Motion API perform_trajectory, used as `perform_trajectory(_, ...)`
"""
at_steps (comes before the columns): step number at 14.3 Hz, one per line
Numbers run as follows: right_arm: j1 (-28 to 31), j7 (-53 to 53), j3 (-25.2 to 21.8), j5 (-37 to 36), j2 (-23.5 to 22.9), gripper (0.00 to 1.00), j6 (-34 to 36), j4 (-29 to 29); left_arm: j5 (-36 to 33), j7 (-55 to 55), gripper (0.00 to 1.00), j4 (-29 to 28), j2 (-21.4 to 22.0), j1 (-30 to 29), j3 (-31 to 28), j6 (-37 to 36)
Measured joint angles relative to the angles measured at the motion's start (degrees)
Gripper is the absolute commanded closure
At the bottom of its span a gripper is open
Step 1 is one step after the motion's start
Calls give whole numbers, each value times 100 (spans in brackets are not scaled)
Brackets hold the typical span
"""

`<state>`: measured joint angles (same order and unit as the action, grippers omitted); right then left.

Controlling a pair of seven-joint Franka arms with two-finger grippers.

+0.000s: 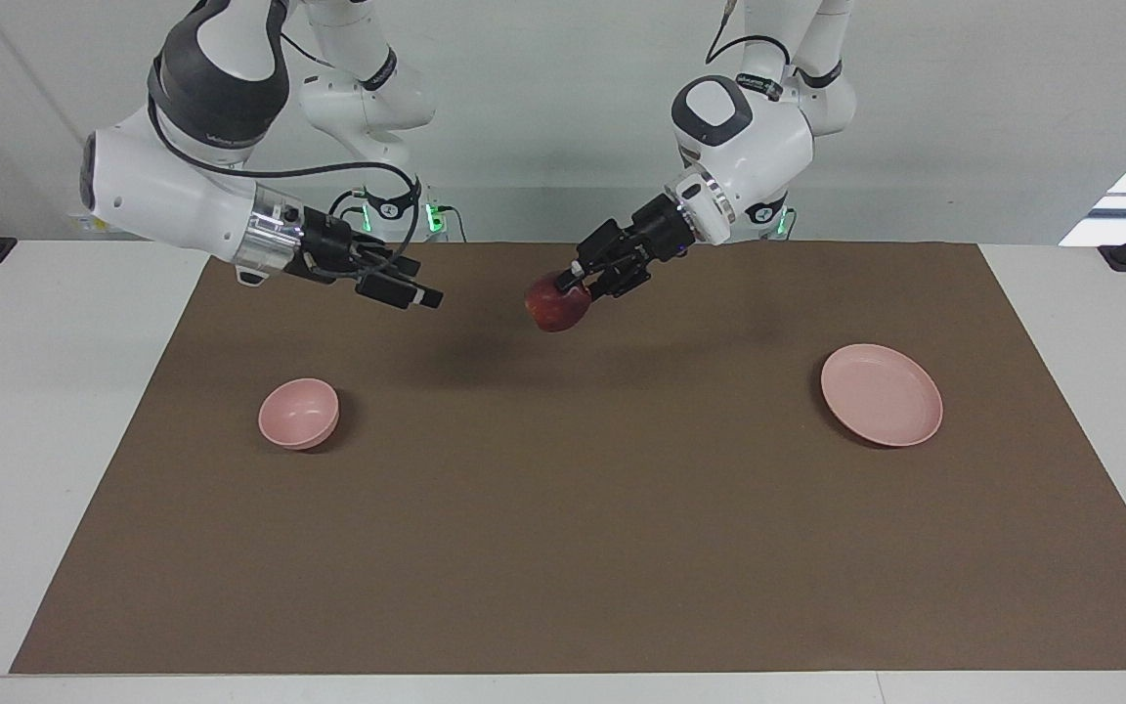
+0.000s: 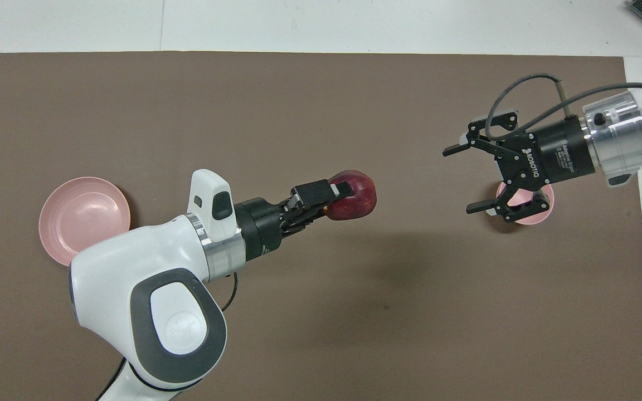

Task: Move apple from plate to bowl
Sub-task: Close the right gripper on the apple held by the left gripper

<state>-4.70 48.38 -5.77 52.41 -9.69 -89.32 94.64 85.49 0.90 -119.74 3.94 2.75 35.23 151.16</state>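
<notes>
My left gripper [image 1: 568,285] [image 2: 343,196] is shut on the dark red apple [image 1: 556,303] [image 2: 355,195], holding it in the air over the middle of the brown mat. The pale pink plate [image 1: 882,394] [image 2: 82,218] lies bare toward the left arm's end of the table. The small pink bowl [image 1: 299,413] [image 2: 526,201] sits toward the right arm's end. My right gripper [image 1: 416,293] [image 2: 459,179] hangs open in the air, its fingers pointing at the apple. In the overhead view it covers part of the bowl.
A brown mat [image 1: 583,548] covers most of the white table [image 1: 45,391]. Only the plate and the bowl rest on it.
</notes>
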Motion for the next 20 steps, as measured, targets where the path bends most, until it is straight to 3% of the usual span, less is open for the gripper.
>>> perform_trajectory(6,-486,235,11,266,-137,0,-417,-3,182,-35,100,227,0,-6,321,576)
perform_trajectory(20,-882,311,24,585,-135,0,-666,138,184,-38,100,237,0,-9,326,777)
